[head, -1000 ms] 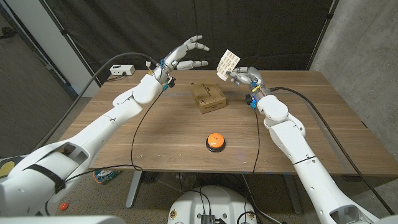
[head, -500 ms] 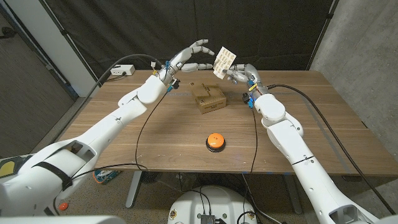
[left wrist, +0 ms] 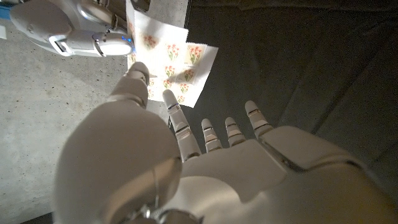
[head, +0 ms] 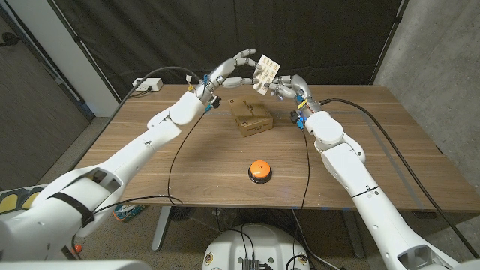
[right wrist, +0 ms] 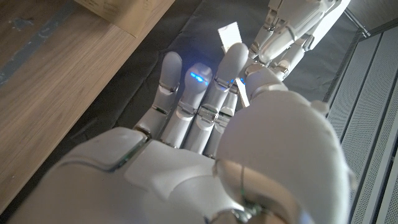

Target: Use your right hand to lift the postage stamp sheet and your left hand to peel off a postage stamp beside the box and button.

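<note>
Both arms (head: 142,154) are clad in glossy white rounded shells, segmented at the joints. A black band is seen near the left shoulder (head: 64,210). Black cables (head: 171,161) are run loosely from each wrist down past the table edge (one per arm). Small blue fittings are seen at both wrists (head: 302,118). The left hand (head: 231,69) and right hand (head: 289,88) are made of silver-grey jointed fingers (left wrist: 177,121) on white backs. Blue lights are lit on the right hand's fingers (right wrist: 199,78) (seen in the right wrist view).
</note>
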